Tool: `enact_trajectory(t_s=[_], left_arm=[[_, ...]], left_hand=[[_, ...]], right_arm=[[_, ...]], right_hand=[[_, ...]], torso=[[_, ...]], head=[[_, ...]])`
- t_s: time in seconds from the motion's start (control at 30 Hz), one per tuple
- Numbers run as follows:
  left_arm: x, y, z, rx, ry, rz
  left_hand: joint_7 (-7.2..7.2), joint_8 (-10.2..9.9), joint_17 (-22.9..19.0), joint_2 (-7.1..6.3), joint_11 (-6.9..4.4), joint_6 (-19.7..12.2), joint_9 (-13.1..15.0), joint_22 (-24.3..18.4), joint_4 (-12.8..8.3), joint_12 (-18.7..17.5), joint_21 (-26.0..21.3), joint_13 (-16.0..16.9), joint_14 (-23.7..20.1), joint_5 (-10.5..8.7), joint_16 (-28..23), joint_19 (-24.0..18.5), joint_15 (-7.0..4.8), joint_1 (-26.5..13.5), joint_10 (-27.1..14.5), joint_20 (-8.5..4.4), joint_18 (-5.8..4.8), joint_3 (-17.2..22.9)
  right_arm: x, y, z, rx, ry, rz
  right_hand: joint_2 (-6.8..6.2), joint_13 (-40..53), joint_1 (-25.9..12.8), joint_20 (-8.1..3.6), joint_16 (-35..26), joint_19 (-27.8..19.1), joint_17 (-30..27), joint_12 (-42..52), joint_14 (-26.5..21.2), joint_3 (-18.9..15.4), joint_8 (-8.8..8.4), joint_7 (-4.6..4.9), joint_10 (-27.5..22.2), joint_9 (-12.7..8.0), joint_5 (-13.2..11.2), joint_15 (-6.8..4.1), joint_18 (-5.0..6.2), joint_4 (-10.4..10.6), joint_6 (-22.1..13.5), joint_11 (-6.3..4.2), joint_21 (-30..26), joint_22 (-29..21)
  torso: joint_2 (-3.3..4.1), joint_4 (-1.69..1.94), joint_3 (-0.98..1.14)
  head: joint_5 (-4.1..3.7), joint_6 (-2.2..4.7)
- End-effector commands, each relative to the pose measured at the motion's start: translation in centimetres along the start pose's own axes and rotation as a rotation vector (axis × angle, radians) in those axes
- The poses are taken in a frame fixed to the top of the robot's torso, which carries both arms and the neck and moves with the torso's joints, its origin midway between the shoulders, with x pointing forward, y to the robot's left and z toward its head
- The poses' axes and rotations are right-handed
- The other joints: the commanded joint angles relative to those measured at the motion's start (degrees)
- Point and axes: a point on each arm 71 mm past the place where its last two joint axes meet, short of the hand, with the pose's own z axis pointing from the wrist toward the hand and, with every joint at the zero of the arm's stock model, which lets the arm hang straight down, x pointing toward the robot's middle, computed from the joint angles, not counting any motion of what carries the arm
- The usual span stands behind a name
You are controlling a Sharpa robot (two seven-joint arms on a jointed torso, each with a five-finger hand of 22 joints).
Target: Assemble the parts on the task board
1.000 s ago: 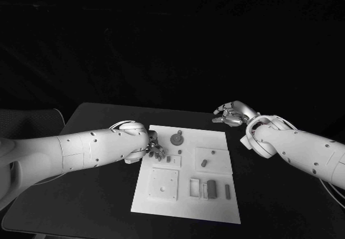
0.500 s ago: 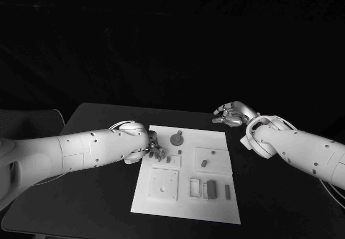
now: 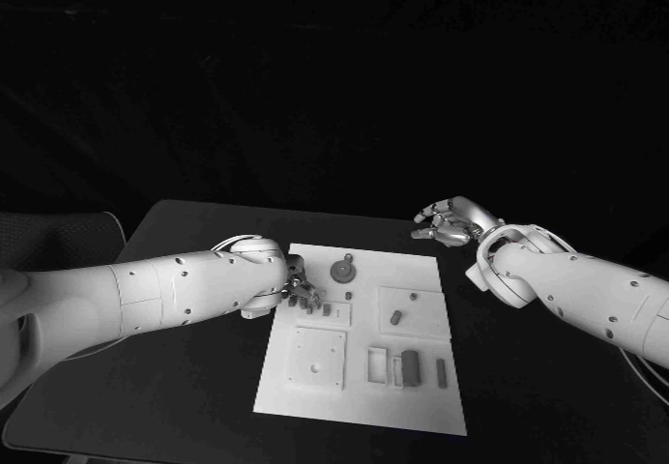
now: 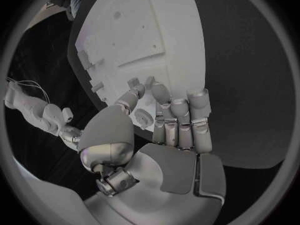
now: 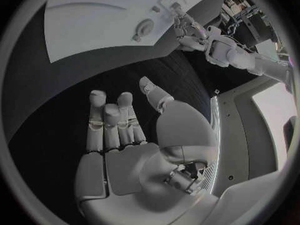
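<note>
On the head cam, my left hand sits at the task board's left edge, right hand off its far right corner above the table. Left wrist cam: left fingers loosely curled over the board, can't tell if they're pinching anything. Right wrist cam: right fingers spread, holding nothing.

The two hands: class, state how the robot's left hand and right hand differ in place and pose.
The left hand reaches over the task board, fingertips down at its parts; the right hand hangs above bare table beyond the board's far corner. Left fingers point down; right fingers curl loosely. Neither visibly holds anything.
</note>
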Motion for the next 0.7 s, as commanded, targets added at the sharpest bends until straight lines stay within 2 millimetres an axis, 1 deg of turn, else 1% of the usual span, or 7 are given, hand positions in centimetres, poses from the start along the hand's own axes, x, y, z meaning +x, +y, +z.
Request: enact_trajectory(t_s=[0.03, 0.13, 0.33, 0.53, 0.7], left_arm=[[0.09, -0.19, -0.04, 0.012, 0.01, -0.006], [0.03, -0.19, -0.02, 0.012, 0.003, -0.011], [-0.04, -0.13, -0.02, 0.013, -0.005, -0.017], [-0.12, 0.02, -0.04, 0.013, -0.013, -0.024], [-0.31, 0.51, -0.06, 0.012, -0.029, -0.036]], left_hand=[[0.39, 0.3, -0.1, -0.61, -0.03, -0.1, -0.1, 0.8, 1.0, 0.2, -0.4, -0.1, -0.2, -1.55, 0.3, -0.4, -0.23, -0.6, -0.5, -0.23, 3.7, 0.1], [0.4, 0.3, -0.1, -0.61, -0.03, -0.1, -0.1, 0.8, 1.6, 0.2, -0.4, -0.2, -0.2, -1.81, 0.3, -0.5, -0.23, -1.2, -0.5, -0.22, 3.72, 0.1], [0.38, 0.4, -0.1, -0.7, -0.06, -0.1, -0.2, 0.8, 2.1, 0.3, -0.4, -0.2, -0.2, -2.39, 0.4, -0.5, -0.26, -1.5, -0.5, -0.23, 3.77, 0.1], [0.35, 0.5, -0.1, -0.44, -0.08, -0.1, -0.2, 0.8, 2.2, 0.3, -0.4, -0.2, -0.2, -2.49, 0.4, -0.4, -0.28, -1.4, -0.5, -0.25, 3.81, 0.3], [0.37, 0.5, -0.2, -0.13, -0.07, -0.2, -0.2, 0.8, 2.1, 0.3, -0.4, -0.2, -0.2, -2.5, 0.3, -0.5, -0.28, -1.0, -0.6, -0.25, 3.85, 0.5]], right_arm=[[0.08, 0.09, -0.02, -0.008, 0.01, -0.006], [0.08, 0.09, -0.02, -0.008, 0.01, -0.006], [0.07, 0.08, -0.03, -0.007, 0.01, -0.006], [0.04, 0.04, -0.04, -0.007, 0.009, -0.006], [0.03, 0.04, -0.05, -0.007, 0.008, -0.006]], right_hand=[[0.0, -0.1, -0.6, -0.53, 0.0, 0.0, -0.1, 0.2, 0.4, 0.2, 0.38, 1.33, 0.0, -0.1, 0.1, -0.12, 0.93, 0.2, -0.7, 0.25, -0.3, 0.3], [0.0, -0.1, -0.6, -0.53, 0.0, 0.0, -0.1, 0.2, 0.4, 0.2, 0.38, 1.33, 0.0, -0.1, 0.1, -0.12, 0.93, 0.2, -0.7, 0.25, -0.3, 0.3], [0.0, -0.1, -0.6, -0.53, 0.0, 0.0, -0.1, 0.2, 0.4, 0.2, 0.38, 1.33, 0.0, -0.1, 0.1, -0.12, 0.93, 0.2, -0.7, 0.25, -0.3, 0.3], [-0.01, -0.1, -0.6, -0.53, 0.0, 0.0, -0.1, 0.2, 0.4, 0.2, 0.39, 1.33, 0.0, -0.1, 0.1, -0.12, 0.93, 0.2, -0.7, 0.25, -0.3, 0.3], [-0.01, -0.1, -0.6, -0.53, 0.0, 0.0, -0.1, 0.2, 0.4, 0.2, 0.39, 1.33, 0.0, -0.1, 0.1, -0.12, 0.93, 0.2, -0.7, 0.25, -0.3, 0.3]], torso=[[0.02, -0.02, 0.03], [0.01, -0.04, 0.04], [0.02, -0.05, 0.07], [0.03, -0.06, 0.08], [-0.02, -0.03, 0.04]], head=[[0.05, 0.05], [0.06, 0.08], [0.06, 0.13], [0.08, 0.16], [0.11, 0.29]])
